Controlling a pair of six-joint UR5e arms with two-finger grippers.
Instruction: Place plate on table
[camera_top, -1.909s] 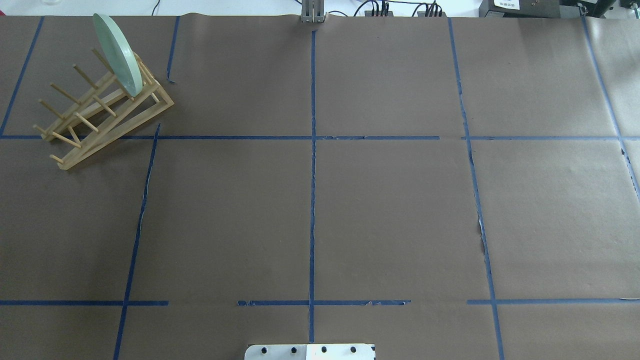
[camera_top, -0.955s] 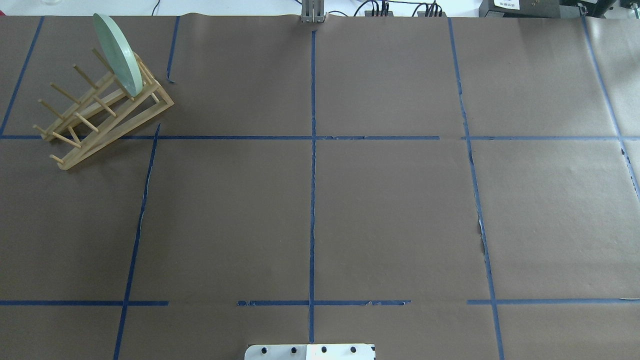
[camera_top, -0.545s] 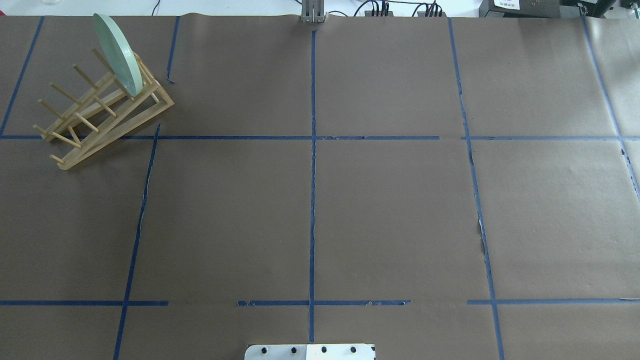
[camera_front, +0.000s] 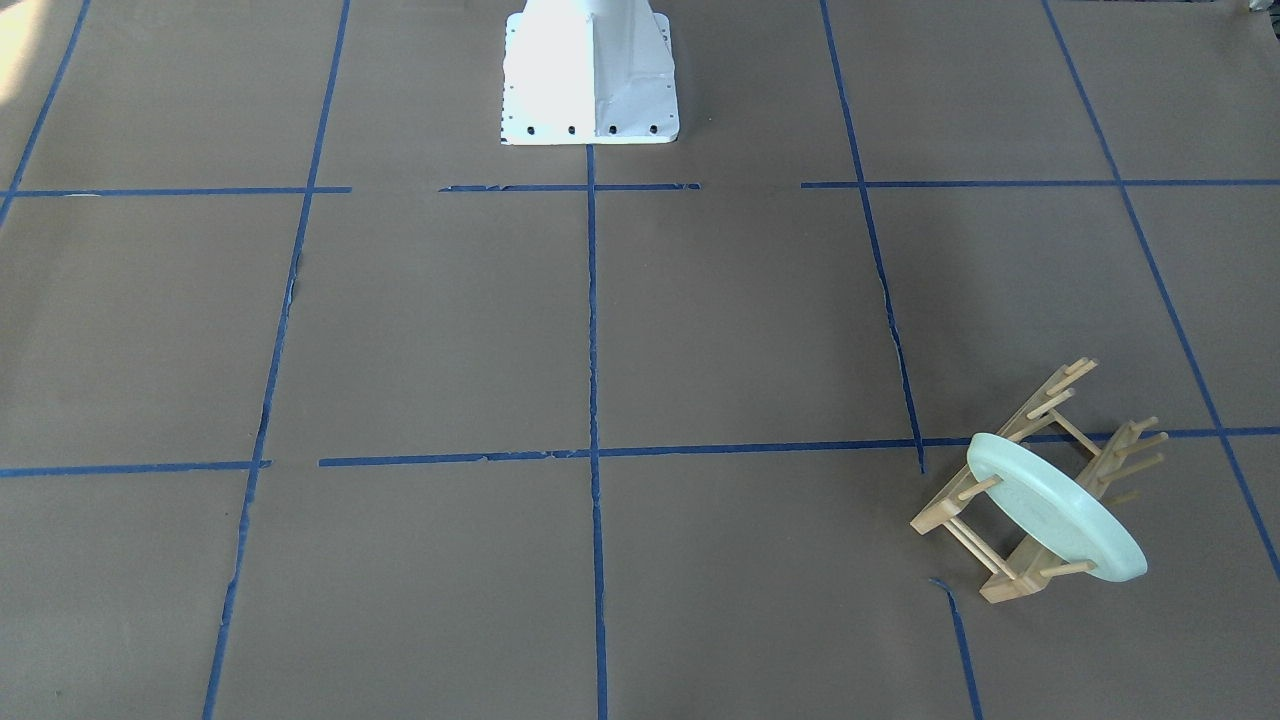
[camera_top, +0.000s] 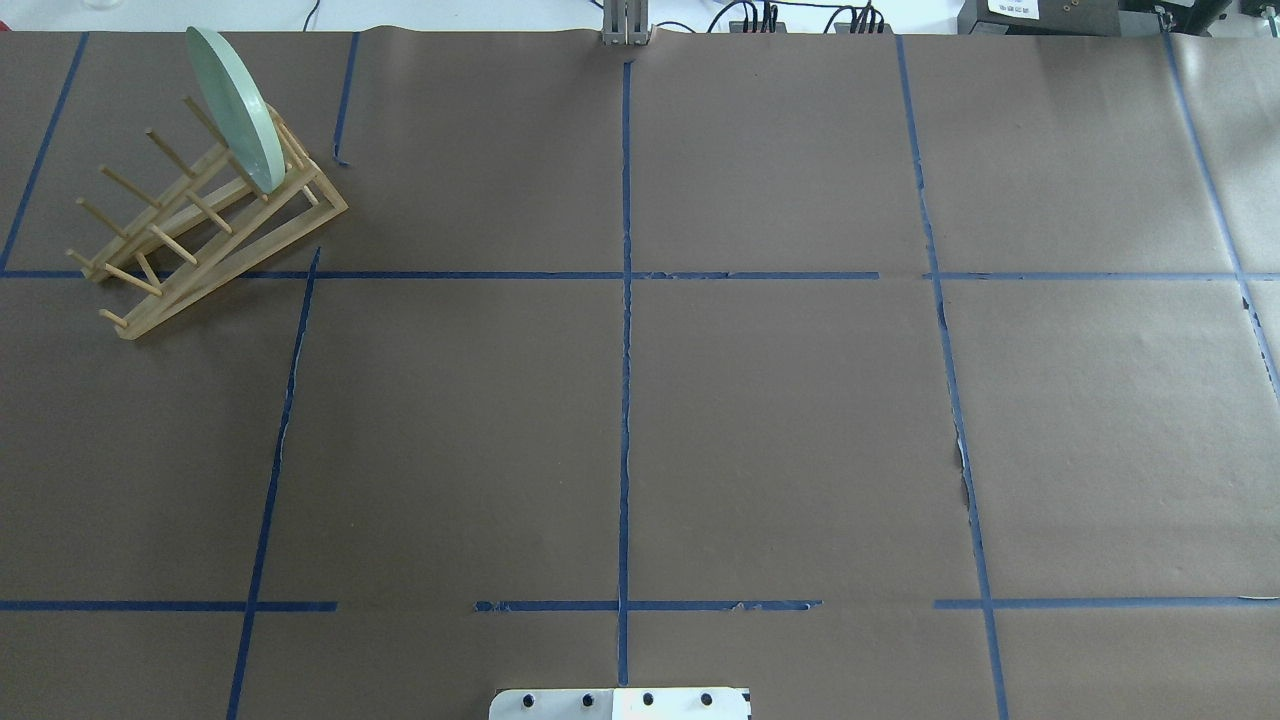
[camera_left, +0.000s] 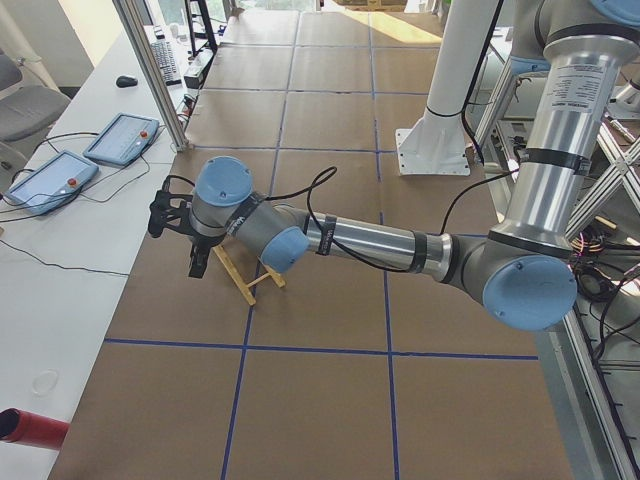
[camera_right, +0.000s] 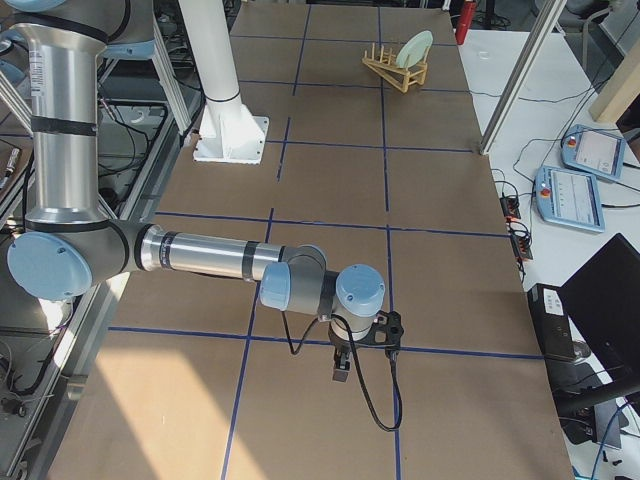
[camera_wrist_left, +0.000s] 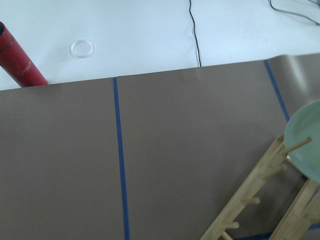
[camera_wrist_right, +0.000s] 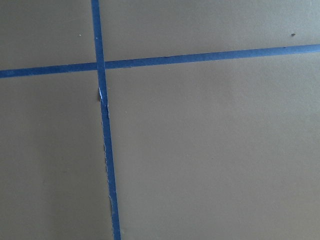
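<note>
The pale mint-green plate (camera_top: 235, 105) stands on edge in the far end of the wooden peg rack (camera_top: 200, 240) at the table's (camera_top: 800, 400) far left corner. It also shows in the front-facing view (camera_front: 1055, 520), the exterior right view (camera_right: 412, 48) and at the right edge of the left wrist view (camera_wrist_left: 307, 145). My left gripper (camera_left: 197, 265) hangs above the rack, seen only in the exterior left view; I cannot tell if it is open. My right gripper (camera_right: 340, 368) hovers over bare table at the opposite end; I cannot tell its state.
A red cylinder (camera_wrist_left: 17, 62) and a clear ring (camera_wrist_left: 82, 48) lie on the white bench beyond the table's end near the rack. The white robot base (camera_front: 588, 70) stands at the table's near edge. Teach pendants (camera_right: 585, 195) and cables lie on side benches.
</note>
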